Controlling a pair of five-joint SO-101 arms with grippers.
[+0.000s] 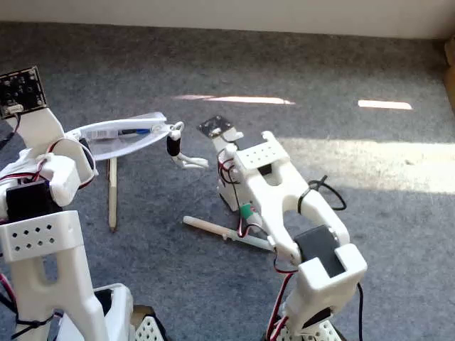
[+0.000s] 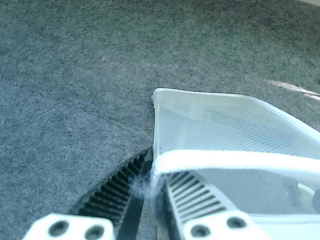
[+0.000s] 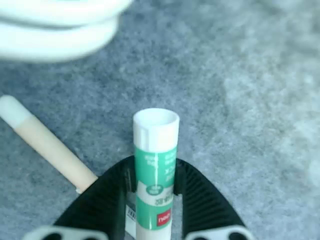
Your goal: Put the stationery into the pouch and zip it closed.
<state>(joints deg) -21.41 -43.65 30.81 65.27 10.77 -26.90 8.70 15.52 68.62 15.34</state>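
The right gripper (image 3: 155, 172) was nearest, its black jaws pressed onto the green-and-white glue stick (image 3: 155, 145). The stick's white end stuck out past the fingertips and pointed up from the grey carpet (image 1: 370, 234). Whether the other end touched the carpet could not be told. Just beside it a cream pen (image 1: 207, 227) lay flat on the carpet, one end close to the gripper in the high view.

Farther left, a second cream pen (image 1: 112, 193) lay on the carpet, well apart from the first. Its far end reached under the raised pouch.

Behind that, the left gripper (image 2: 152, 187) pinched one end of the white mesh pouch (image 1: 121, 139), with its ribbed black fingers (image 2: 116, 196) closed on the pouch's edge. The pouch was held off the carpet, its long side roughly level and its zip end towards the right arm. A blue pen (image 1: 136, 131) showed through the mesh inside it. Near the zip end sat a small black-and-white piece (image 1: 178, 150) that could not be identified.

Farthest away, sunlit patches (image 1: 242, 99) crossed the carpet.
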